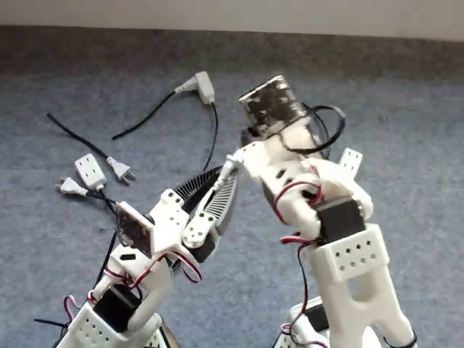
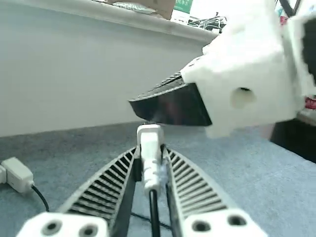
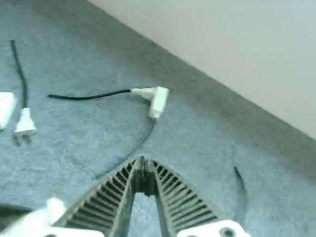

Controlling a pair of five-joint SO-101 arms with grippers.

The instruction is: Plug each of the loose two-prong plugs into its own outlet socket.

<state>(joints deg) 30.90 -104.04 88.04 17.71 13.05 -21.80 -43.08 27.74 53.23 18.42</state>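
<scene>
My left gripper (image 2: pixel 151 157) (image 1: pixel 223 180) is shut on a white two-prong plug (image 2: pixel 149 148) (image 1: pixel 233 162), lifted off the carpet with its black cable running back between the ribbed fingers. The plug's front end sits right under a black finger (image 2: pixel 170 104) of the right arm's gripper. My right gripper (image 3: pixel 142 167) hangs shut above the carpet with nothing visible in it. On the carpet lie a white socket (image 1: pixel 90 169), two loose plugs (image 1: pixel 123 172) (image 1: pixel 70 187), and another socket (image 1: pixel 351 161) behind the right arm.
At the back, a white plug joined to a socket (image 1: pixel 203 87) (image 3: pixel 155 98) trails black cable. A pale wall (image 1: pixel 232 14) borders the carpet's far side. The two arms crowd the middle; open carpet lies at the far right.
</scene>
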